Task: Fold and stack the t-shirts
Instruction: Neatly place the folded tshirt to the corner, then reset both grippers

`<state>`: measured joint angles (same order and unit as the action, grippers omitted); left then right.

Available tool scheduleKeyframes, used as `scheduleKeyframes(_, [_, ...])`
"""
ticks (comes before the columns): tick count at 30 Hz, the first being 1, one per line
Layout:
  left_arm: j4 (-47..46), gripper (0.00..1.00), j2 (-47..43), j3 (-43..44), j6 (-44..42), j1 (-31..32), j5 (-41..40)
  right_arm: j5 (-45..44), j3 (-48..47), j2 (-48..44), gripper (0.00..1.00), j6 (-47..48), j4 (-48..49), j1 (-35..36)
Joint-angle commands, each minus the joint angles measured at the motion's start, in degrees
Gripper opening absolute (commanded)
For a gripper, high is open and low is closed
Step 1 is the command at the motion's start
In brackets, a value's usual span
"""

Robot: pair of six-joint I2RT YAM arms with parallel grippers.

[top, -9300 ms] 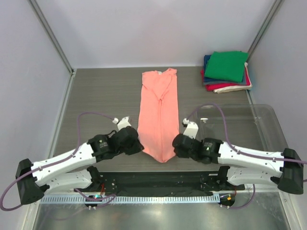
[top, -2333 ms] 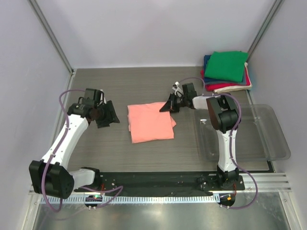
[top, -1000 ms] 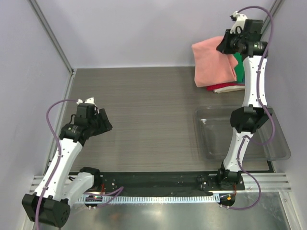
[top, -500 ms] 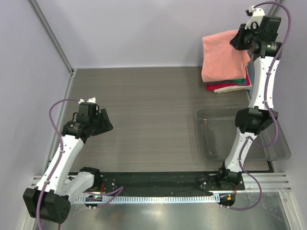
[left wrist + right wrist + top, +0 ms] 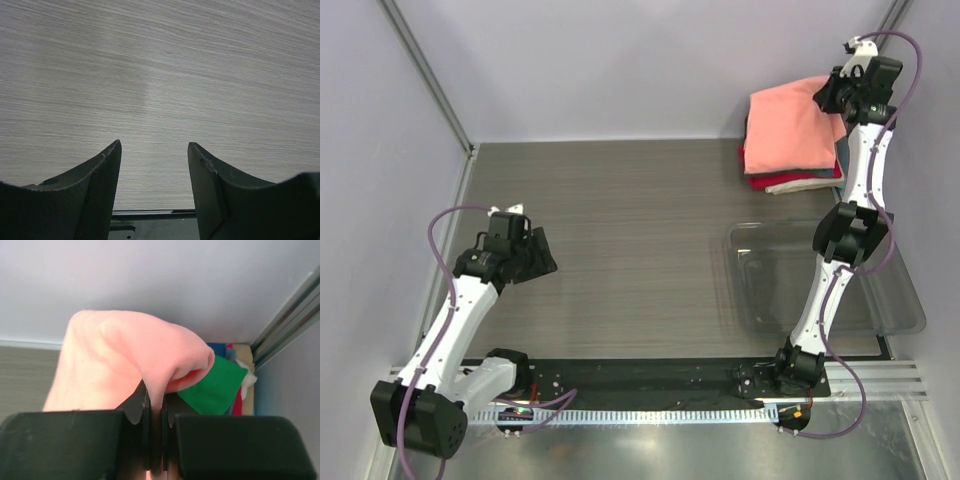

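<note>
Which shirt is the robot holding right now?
The salmon-pink t-shirt: the right hand pinches its fold over the pile. The green shirt and red shirt lie folded underneath.

Robotics lab, enclosed test cell. Plain pale walls boxing in wood-grain bench; aluminium frame posts running up corners. White left arm and right arm standing bolted to black rail at near edge, purple cables looping off joints.

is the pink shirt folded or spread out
Folded: the pink shirt hangs as a compact rectangle, pinched by the right gripper over the stack.
</note>
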<state>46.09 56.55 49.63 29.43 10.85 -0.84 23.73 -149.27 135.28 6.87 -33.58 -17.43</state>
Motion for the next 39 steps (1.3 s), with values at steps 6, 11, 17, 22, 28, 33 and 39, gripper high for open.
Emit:
scheduleKeyframes(6, [-1.26, 0.57, 0.84, -0.14, 0.10, 1.98, -0.30, -4.73, -1.99, 9.45, 0.01, -1.86, 22.67, -1.11])
scheduleKeyframes(11, [-1.26, 0.57, 1.28, -0.06, 0.10, 2.33, -0.83, -5.09, -1.81, 13.42, 0.01, -1.86, 28.91, -1.55])
scheduleKeyframes(17, [-1.09, 0.57, 2.68, 0.03, -0.07, 2.24, -0.57, -5.35, -0.32, 15.54, 0.02, -3.97, 34.89, -1.99])
scheduleKeyframes(22, [-1.17, 0.57, 2.42, 0.12, -0.16, 2.24, -0.13, -9.74, 3.90, 11.68, 0.64, -4.32, 35.87, -2.17])
scheduleKeyframes(28, [-1.35, 0.57, 0.49, -0.05, -0.16, 2.59, 0.31, -19.48, 11.01, 0.61, 0.82, -6.78, 36.83, -4.89])
scheduleKeyframes(33, [-1.44, 0.56, -1.53, -0.06, -0.25, 2.68, 0.49, -23.46, 14.36, -8.70, 0.85, -15.64, 36.40, -7.96])
scheduleKeyframes(39, [-1.88, 0.57, -3.99, -0.32, -0.25, 2.60, 0.49, -19.78, 18.92, -17.06, 0.86, -21.45, 33.93, -8.23])
